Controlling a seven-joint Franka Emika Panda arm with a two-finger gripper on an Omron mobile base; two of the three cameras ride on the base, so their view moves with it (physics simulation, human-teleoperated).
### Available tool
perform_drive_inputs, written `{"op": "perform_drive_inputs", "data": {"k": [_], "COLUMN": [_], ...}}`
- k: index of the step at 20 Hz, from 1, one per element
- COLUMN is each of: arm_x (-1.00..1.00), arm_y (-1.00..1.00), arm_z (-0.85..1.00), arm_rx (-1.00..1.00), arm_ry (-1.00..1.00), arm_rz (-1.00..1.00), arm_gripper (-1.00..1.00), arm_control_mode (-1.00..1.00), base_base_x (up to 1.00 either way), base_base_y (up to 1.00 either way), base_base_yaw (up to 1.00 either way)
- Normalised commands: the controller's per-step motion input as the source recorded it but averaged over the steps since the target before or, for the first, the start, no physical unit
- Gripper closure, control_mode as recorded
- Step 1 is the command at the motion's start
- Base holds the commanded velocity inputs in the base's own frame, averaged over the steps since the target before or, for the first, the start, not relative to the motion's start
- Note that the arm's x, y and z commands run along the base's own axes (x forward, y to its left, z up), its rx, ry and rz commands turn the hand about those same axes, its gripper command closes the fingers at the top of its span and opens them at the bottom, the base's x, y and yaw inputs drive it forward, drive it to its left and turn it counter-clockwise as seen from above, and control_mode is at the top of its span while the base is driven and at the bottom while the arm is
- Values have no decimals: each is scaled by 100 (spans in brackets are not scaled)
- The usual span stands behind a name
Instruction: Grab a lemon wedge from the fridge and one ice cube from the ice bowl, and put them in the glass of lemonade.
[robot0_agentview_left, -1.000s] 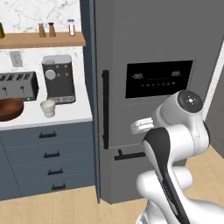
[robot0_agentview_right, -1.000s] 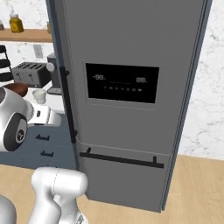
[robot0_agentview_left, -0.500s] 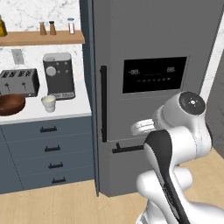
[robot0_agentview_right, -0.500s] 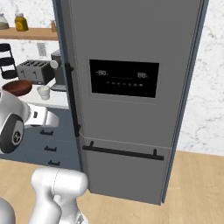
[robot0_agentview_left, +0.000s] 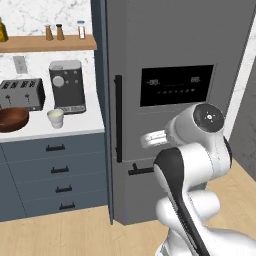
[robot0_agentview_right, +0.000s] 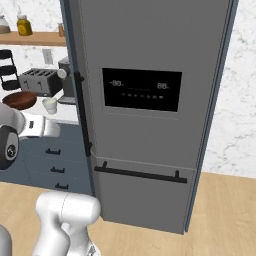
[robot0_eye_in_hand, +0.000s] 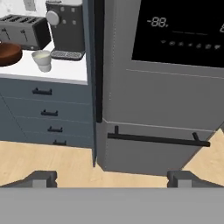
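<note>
Left base view: the task looks barely begun. The fridge (robot0_agentview_left: 170, 100), a tall slab of smooth dark grey with a glossy black display panel (robot0_agentview_left: 176, 85) and a long black bar handle (robot0_agentview_left: 118, 118) down its left edge, is closed, so the lemon wedge presumably waits inside, out of sight. On the pale counter (robot0_agentview_left: 75, 129) to the left sit the wide, round, reddish-brown wooden bowl (robot0_agentview_left: 12, 119) and, near it, the small pale cup (robot0_agentview_left: 55, 118) of lemonade, in front of a boxy dark coffee machine (robot0_agentview_left: 67, 86) and beside a grey slotted toaster (robot0_agentview_left: 21, 93). Whether ice lies in the bowl cannot be told from here. The white arm (robot0_agentview_left: 192, 150) with its rounded matte shells is raised in front of the fridge's lower door.

Right base view: the fridge (robot0_agentview_right: 145, 100) is shut here too, with a second horizontal black bar handle (robot0_agentview_right: 141, 174) across the lower drawer. The bowl (robot0_agentview_right: 20, 99) and cup (robot0_agentview_right: 49, 105) stand on the counter to the left, apart from each other, untouched.

Hand view: the gripper (robot0_eye_in_hand: 112, 178) faces the lower fridge front, its two blunt dark fingertips (robot0_eye_in_hand: 41, 178) spread as wide as they go, holding nothing. The vertical handle (robot0_eye_in_hand: 99, 61) rises ahead to the left, not yet reached. The cup (robot0_eye_in_hand: 42, 60) shows a pale yellow-green fill. Everything remains: opening the door, fetching the wedge, picking one ice cube, and dropping both in the cup.
</note>
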Motion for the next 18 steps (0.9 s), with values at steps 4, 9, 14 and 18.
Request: {"op": "perform_drive_inputs", "data": {"k": [4, 9, 14, 18], "arm_x": [100, 92, 82, 68], "arm_y": [32, 8, 0, 15], "arm_z": [0, -5, -23, -62], "arm_rx": [-2, -3, -3, 0], "arm_ry": [4, 3, 0, -7], "arm_rz": [-9, -3, 0, 0], "arm_gripper": [-100, -100, -100, -100], "arm_control_mode": [-100, -100, -100, -100], "base_base_x": [0, 0, 0, 0], "base_base_y": [0, 0, 0, 0], "base_base_yaw": [0, 0, 0, 0]}}
